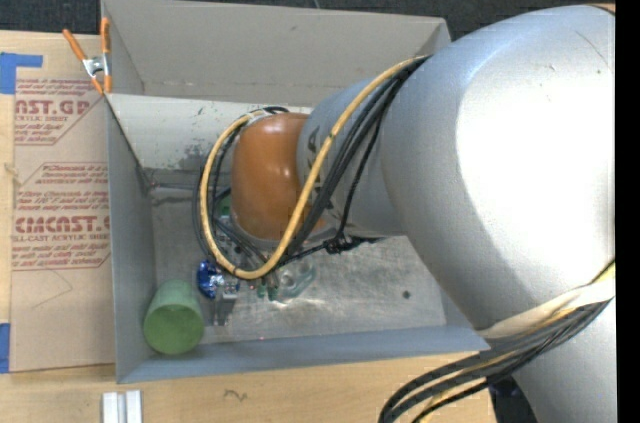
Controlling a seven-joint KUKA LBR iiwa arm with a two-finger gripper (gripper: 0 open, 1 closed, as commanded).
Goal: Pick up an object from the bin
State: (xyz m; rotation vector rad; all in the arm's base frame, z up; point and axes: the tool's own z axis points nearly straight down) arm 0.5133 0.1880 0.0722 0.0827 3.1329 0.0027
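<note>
Green cylinder (173, 318), bin (130, 241) lower-left corner, blue thing (207, 279) beside

Your arm (520, 171): fat silver-grey shell. Glossy orange-brown cover (262, 176) just behind your gripper (222, 301); yellow and black cables (340, 136) loop round it, more black ones further back.

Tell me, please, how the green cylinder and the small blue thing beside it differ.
The green cylinder is far larger than the blue thing. The green cylinder is smooth and round; the blue thing is irregular. Both lie on the floor of the bin, near its lower-left corner.
</note>
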